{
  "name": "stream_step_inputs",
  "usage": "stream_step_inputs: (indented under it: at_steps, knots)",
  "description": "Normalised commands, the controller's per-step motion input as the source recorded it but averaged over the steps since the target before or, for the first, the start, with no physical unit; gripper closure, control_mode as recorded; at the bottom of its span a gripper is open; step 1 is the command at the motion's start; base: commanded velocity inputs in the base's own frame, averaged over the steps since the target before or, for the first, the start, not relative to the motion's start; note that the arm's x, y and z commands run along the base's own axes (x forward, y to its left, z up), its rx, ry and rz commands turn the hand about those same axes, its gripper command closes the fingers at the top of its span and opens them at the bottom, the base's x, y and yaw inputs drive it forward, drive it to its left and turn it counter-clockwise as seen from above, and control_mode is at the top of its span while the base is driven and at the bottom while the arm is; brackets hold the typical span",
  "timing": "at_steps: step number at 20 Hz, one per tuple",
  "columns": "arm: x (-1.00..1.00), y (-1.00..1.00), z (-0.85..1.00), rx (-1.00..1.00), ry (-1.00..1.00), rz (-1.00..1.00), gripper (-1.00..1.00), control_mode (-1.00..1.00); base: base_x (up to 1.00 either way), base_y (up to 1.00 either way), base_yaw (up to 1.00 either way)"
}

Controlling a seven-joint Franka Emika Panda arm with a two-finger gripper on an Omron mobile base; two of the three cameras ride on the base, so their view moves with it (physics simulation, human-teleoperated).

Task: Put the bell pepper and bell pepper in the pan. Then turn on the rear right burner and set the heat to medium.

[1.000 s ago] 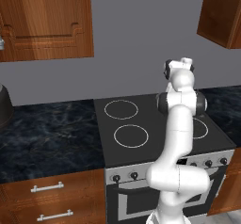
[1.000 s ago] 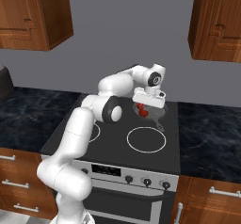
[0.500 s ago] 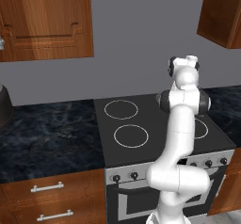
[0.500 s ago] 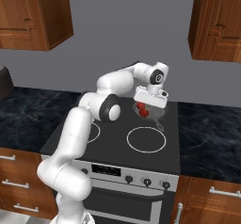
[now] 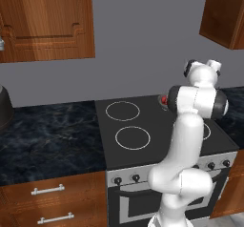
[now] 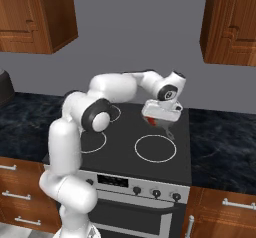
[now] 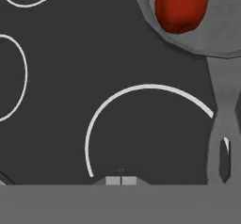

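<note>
One bell pepper [image 7: 181,6] in pan [image 7: 221,35], beyond tool [image 7: 121,180], tips together, holding nothing

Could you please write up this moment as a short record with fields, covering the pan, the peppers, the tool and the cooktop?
pan: grey pan on the black cooktop, handle toward the camera in the hand view
pepper: red bell pepper lying inside the pan; whether it is one or two, cannot tell
tool: tool above the cooktop, fingertips together, holding nothing
burner rings: white outlines, no glow visible
knobs: row on the stove front, untouched
</note>
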Motion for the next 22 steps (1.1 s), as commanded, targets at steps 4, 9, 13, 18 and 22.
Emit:
stream_step_inputs:
  at_steps: [4, 9, 13, 18, 22]
  knots:
    - [-0.99, 0.33, 0.29, 0.0, -0.43, 0.07, 1.0, -1.0, 0.0, 0.0, 0.0]
    - [-0.75, 0.26, 0.37, 0.0, -0.2, 0.06, 1.0, -1.0, 0.0, 0.0, 0.0]
    - [-0.43, 0.02, 0.27, 0.0, -0.03, -0.01, 1.0, -1.0, 0.0, 0.0, 0.0]
    - [-0.19, 0.08, 0.04, -0.01, 0.0, -0.03, -1.0, -1.0, 0.0, 0.0, 0.0]
    - [-0.19, 0.0, 0.01, 0.0, 0.0, -0.04, -1.0, -1.0, 0.0, 0.0, 0.0]
